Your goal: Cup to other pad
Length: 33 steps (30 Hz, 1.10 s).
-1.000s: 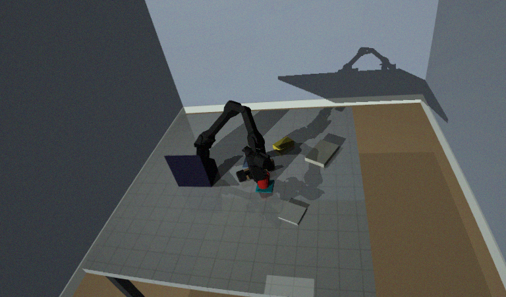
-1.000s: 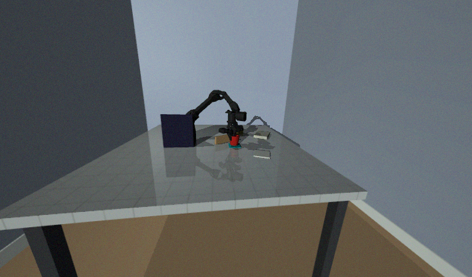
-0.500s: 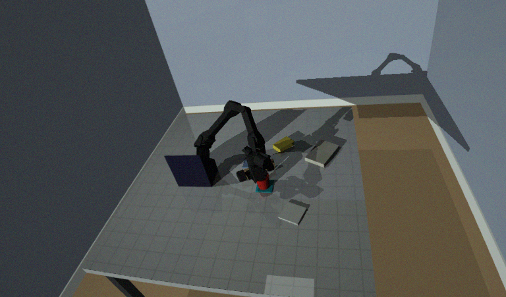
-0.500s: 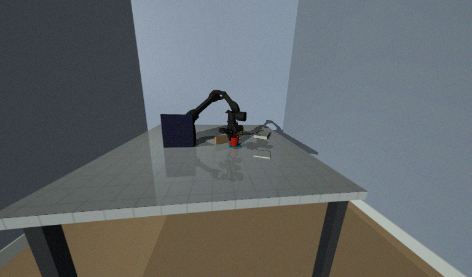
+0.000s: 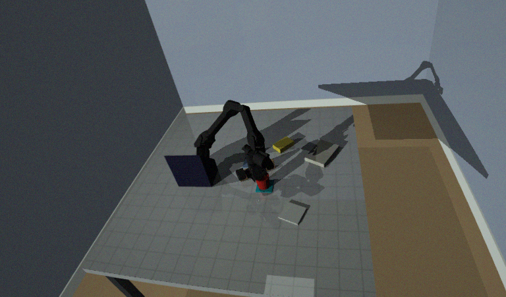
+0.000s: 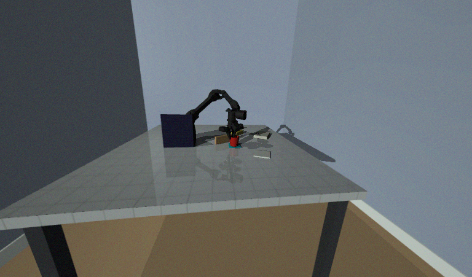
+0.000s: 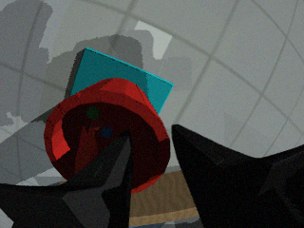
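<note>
The red cup (image 5: 263,182) (image 6: 234,141) (image 7: 128,90) stands upright on the teal pad (image 5: 259,190) (image 7: 109,66). A green marble (image 7: 92,112) and a blue marble (image 7: 107,132) lie inside the cup. My gripper (image 7: 151,133) is open around the cup's near wall, one finger over the inside and the other outside with a gap to the rim. Behind the arm a small blue patch (image 5: 245,164) shows, perhaps the other pad; most of it is hidden.
A low wooden block (image 6: 221,139) (image 7: 163,190) lies just behind the cup. A yellow block (image 5: 282,145) lies farther back. Two pale slabs (image 5: 323,153) (image 5: 293,211) lie on the right. A dark blue panel (image 5: 190,170) (image 6: 177,131) stands left, by the arm's base.
</note>
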### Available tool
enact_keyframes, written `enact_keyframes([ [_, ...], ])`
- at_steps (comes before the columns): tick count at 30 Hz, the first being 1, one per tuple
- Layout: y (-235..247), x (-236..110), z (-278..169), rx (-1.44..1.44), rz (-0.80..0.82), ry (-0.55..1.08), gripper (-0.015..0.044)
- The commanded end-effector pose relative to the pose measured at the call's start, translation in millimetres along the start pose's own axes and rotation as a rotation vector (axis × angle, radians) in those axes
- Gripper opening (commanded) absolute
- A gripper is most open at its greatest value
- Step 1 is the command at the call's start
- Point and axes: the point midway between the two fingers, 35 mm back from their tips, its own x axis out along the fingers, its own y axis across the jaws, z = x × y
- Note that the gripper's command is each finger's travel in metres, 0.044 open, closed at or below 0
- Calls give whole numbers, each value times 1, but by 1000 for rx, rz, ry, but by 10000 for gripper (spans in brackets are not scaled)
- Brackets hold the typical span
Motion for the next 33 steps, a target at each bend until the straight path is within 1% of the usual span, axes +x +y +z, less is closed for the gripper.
enact_keyframes([
  [1,1,-9,1,-7,-2,-6,128],
  [16,0,-35,1,-2,-1,-4,128],
  [20,-1,-38,1,-2,0,-3,128],
  [21,-1,-34,1,6,4,0,154],
  [31,-1,-38,1,6,3,0,417],
  [32,-1,-40,1,5,3,-1,440],
  [33,0,-43,2,5,3,-1,440],
])
